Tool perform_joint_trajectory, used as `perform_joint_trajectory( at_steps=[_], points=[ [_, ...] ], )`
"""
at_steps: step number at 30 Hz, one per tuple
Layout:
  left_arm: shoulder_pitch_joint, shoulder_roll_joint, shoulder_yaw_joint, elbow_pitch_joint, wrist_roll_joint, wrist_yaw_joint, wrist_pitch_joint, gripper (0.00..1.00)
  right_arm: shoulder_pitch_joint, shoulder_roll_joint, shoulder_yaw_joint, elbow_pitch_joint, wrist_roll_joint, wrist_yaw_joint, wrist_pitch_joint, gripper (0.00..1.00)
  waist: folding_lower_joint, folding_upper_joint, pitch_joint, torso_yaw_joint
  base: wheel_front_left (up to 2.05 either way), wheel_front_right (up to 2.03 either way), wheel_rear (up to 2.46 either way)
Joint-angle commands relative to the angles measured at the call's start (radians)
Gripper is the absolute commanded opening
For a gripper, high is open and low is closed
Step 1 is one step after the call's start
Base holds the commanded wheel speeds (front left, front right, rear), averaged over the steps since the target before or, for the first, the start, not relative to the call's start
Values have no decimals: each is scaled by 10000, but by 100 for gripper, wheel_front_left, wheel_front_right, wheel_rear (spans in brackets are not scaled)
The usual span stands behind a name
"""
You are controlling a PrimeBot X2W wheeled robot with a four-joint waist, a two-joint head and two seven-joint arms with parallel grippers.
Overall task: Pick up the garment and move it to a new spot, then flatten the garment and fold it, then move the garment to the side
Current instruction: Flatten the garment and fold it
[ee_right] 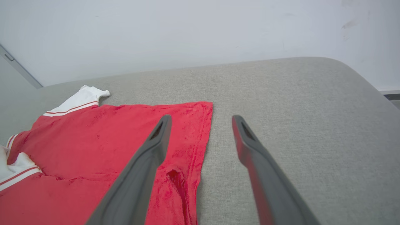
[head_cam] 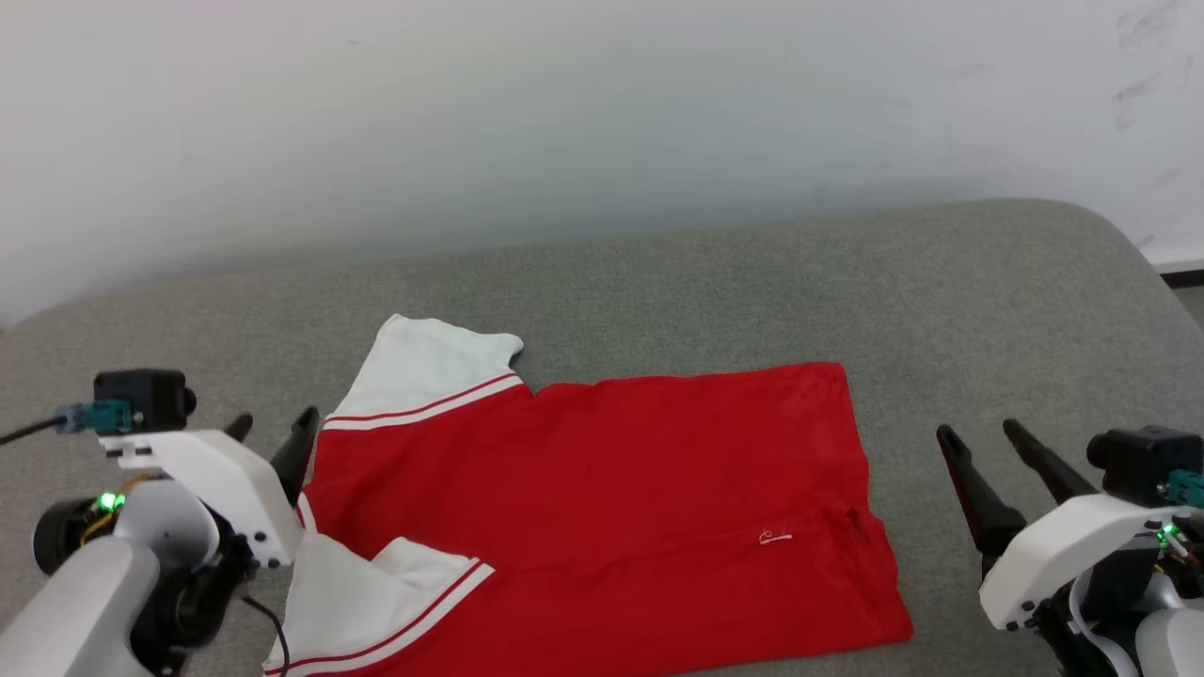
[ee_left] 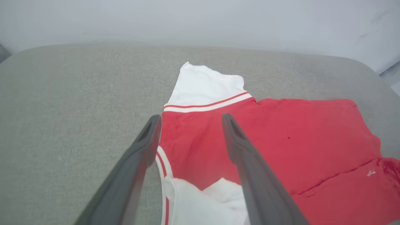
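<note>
Your left tool (head_cam: pixel 276 421) sits at the lower left of the head view, jaws spread wide and gripping nothing. Its inner finger (head_cam: pixel 299 449) is just beside the left edge of the garment (head_cam: pixel 611 489), by the striped trim. In the left wrist view your left tool (ee_left: pixel 190 118) straddles that edge: one finger over bare grey worktop (ee_left: pixel 62 125), the other over the red shoulder area of the garment (ee_left: pixel 281 134). Cannot tell if either finger touches the cloth.

Your right tool (head_cam: pixel 978 431) is at the lower right of the head view, also wide open and empty, apart from the garment's right edge. In the right wrist view your right tool (ee_right: pixel 202 118) has one finger drawn over the red hem of the garment (ee_right: pixel 109 134) and the other over bare worktop (ee_right: pixel 312 125); contact not clear.

The garment lies spread on the worktop (head_cam: pixel 658 282), lower centre of the head view, plain red side up. One white sleeve (head_cam: pixel 423 362) points to the upper left, the other sleeve (head_cam: pixel 376 592) is folded inward at the lower left. A crease runs across the lower red part, with a small white embroidered logo near it. A pale wall (head_cam: pixel 564 113) is behind, across the top.
</note>
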Motion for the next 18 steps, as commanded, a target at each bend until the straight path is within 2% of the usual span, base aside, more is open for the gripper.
perform_joint_trajectory(
  at_steps=[1,7,11,13,18],
  points=[
    [-163,-5,54,4,56,18,-74,100,-182,69,-21,-83,-77,-4,-72,100,0,-1,225,-162,0,0,0],
    [-1822,-57,431,656,406,-134,-577,100,-777,428,29,-1056,-508,-4,-774,100,0,-1,1540,-752,0,0,0],
    [-3144,65,514,1304,490,-468,-358,100,-1239,571,-2,-1546,-686,-4,-936,100,0,-1,2600,-1108,0,0,0],
    [-3804,184,488,1581,503,-656,-46,100,-1406,671,-18,-1655,-756,-4,-907,100,0,-1,3067,-1287,0,0,0],
    [-5184,594,163,2032,198,-1307,1735,100,-1693,907,-18,-1855,-799,-4,-1029,100,0,-1,4012,-1688,0,0,0]
  ],
)
